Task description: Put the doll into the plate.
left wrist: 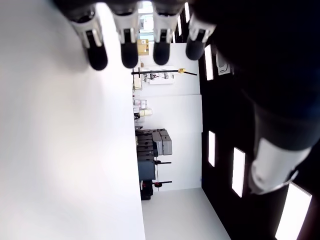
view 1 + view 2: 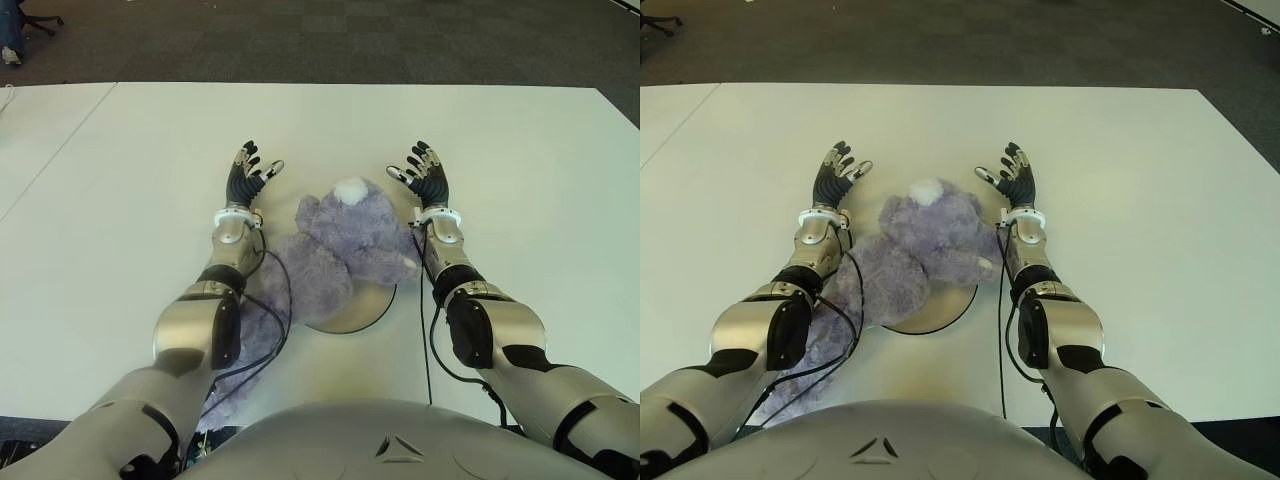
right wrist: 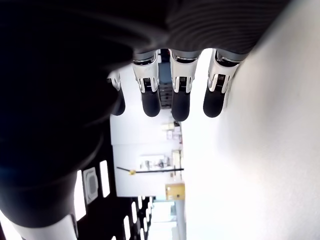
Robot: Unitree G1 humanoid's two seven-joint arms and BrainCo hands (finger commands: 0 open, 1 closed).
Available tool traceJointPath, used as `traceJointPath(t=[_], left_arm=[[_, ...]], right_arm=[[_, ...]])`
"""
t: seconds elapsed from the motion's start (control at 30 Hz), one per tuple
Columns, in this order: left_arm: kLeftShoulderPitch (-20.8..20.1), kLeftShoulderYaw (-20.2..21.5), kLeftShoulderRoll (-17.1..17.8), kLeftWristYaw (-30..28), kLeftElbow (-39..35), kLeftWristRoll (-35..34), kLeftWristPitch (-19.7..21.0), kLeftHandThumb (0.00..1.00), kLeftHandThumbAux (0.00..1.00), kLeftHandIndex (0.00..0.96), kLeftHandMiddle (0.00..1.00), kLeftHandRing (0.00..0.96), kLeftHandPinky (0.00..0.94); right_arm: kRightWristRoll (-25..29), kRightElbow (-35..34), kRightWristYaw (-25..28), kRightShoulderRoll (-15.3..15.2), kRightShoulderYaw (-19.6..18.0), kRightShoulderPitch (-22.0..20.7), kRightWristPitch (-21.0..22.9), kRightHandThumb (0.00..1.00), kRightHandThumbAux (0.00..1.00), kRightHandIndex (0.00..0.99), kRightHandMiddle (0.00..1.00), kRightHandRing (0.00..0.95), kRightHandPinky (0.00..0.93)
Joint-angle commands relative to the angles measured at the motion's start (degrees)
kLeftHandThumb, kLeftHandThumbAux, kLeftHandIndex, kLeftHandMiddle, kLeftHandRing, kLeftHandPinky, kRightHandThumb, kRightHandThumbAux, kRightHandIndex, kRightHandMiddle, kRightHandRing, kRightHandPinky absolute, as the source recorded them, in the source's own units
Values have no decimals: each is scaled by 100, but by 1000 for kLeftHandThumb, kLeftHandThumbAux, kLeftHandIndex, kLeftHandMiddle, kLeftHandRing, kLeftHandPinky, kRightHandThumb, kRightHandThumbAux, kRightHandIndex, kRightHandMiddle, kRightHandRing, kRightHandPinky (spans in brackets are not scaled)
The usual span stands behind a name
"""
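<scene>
1. the doll is seen lying on the plate, but part of its plush body spills over the rim on the robot's left, onto the white table.
2. the left hand and the right hand are held beyond the doll, one on each side — fingers spread, nothing gripped.
3. the overhanging part could drag the doll off — a brush from a retreating forearm would be enough, since both forearms lie close alongside the plush.
</scene>
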Motion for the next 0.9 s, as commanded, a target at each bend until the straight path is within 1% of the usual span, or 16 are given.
traceJointPath(t=[0.03, 0.27, 0.9], left_arm=[[712, -10, -140, 20, 498, 29, 758, 0, 707, 42, 75, 87, 129], [706, -13, -153, 56, 487, 16, 746, 0, 732, 41, 72, 82, 124], [708, -29, -142, 33, 484, 25, 737, 0, 751, 35, 69, 86, 131]], right_arm=[[-9, 582, -65, 207, -24, 923, 810, 0, 832, 105, 113, 109, 133], [7, 584, -67, 212, -52, 913, 869, 0, 844, 109, 115, 108, 128], [-61, 579, -140, 208, -1, 916, 850, 0, 850, 109, 115, 110, 133]])
